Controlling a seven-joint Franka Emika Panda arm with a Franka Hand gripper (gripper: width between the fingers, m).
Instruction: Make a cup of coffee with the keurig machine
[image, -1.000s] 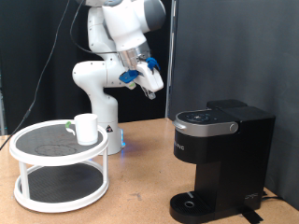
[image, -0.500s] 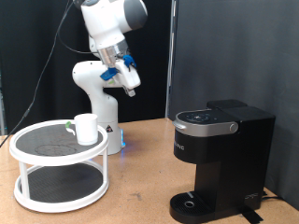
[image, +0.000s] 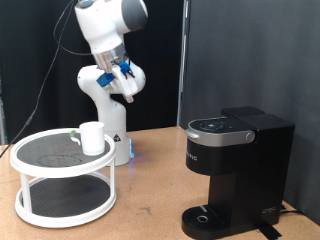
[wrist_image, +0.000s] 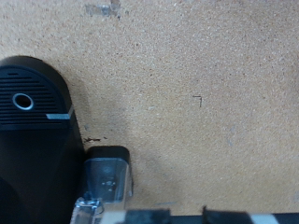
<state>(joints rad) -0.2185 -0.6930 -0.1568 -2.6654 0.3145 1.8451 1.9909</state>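
**Hovering high, cup not yet fetched**

Standing on the top tier of a white two-tier round stand (image: 62, 168) at the exterior view's left, the cup (image: 92, 137) is a plain white mug, upright and opaque, with a small greenish item just beside it that is too small to identify. Nothing touches it. Well apart, at the exterior view's right, the keurig machine (image: 238, 170) sits on the tan table (image: 150, 190): black, boxy, lid down, silver-rimmed panel on top, and a round drip base with no mug on it.

Judging from this layout, the work is at an early stage, with the mug not yet collected. The gripper (image: 127, 86) hangs high above the table, between stand and brewer, nearer the stand's side. Whether its fingers are released or clenched I cannot tell. Any pick-up would call for a long descent and a centred approach over the mug's rim.
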